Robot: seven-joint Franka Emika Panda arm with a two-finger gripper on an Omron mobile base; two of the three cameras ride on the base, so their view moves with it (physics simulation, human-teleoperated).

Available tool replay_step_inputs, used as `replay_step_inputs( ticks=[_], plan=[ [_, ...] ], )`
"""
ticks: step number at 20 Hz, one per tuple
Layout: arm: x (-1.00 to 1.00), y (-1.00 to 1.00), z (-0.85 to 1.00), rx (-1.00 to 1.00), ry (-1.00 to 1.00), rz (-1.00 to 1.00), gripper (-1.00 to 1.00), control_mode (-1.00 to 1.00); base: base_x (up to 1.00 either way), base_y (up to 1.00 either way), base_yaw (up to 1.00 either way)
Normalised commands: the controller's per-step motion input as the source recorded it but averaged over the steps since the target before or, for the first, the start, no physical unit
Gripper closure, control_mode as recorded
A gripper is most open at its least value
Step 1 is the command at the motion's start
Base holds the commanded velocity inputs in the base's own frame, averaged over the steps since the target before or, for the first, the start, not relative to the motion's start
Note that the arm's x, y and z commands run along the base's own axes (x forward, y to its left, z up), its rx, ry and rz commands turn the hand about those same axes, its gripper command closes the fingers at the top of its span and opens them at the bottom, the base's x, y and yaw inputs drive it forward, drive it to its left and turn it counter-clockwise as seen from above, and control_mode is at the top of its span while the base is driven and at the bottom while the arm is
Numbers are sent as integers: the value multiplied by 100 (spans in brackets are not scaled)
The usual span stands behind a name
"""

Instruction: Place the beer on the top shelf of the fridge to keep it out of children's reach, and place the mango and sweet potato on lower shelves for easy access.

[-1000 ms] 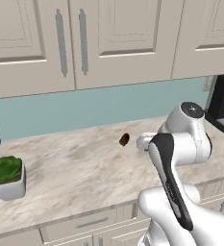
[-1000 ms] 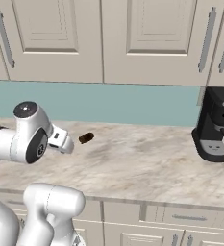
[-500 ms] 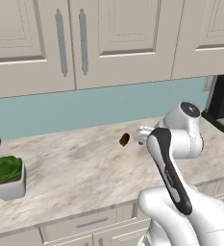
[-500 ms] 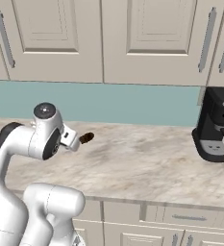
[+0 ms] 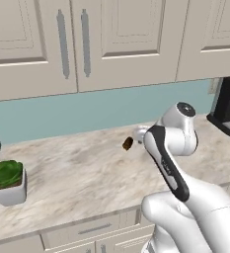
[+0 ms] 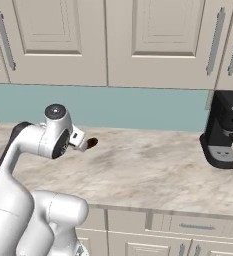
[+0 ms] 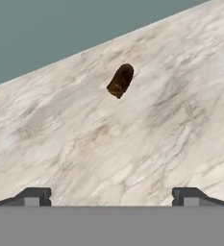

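One task item is on record here, and by the look of things its part of the job has barely begun: the sweet potato (image 7: 120,80) lies loose on the marble counter (image 5: 77,173), no fridge shelf is to be seen from this position, and so carrying it to a lower shelf is, in my judgement, all still to do; the beer and the mango cannot be accounted for from these pictures, so their share of the task is unknown. Largest entries first: beige panelled wall cupboards (image 6: 138,40) above a teal backsplash; the counter running the full width beneath them; a black coffee machine (image 6: 224,129) towards the counter's right end; a small potted plant (image 5: 9,182) near its left end, close to the front edge. Gripper (image 7: 111,197): fingers spread wide apart with nothing between them, held short of the sweet potato and aimed at it, no contact. Sweet potato: a stubby dark brown lump, alone on bare marble towards the back of the counter, near the backsplash but apart from it. Its long axis, in the hand view, runs diagonally, upper end tilted right; how that sits against the counter's edges I cannot tell surely.
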Motion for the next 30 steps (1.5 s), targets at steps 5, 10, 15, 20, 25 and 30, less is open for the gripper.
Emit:
replay_step_inputs(
  ticks=[5,10,15,20,25,30],
  plan=[
    [35,0,-31,0,0,0,-100,-100,0,0,0],
    [35,0,-28,0,2,-1,-100,-100,0,0,0],
    [34,0,-26,0,9,-5,-100,-100,0,0,0],
    [37,0,-28,0,9,-9,-100,-100,0,0,0],
    [38,0,-22,0,4,-8,-100,-100,0,0,0],
    [38,0,-13,0,0,-3,-100,-100,0,0,0]
  ],
)
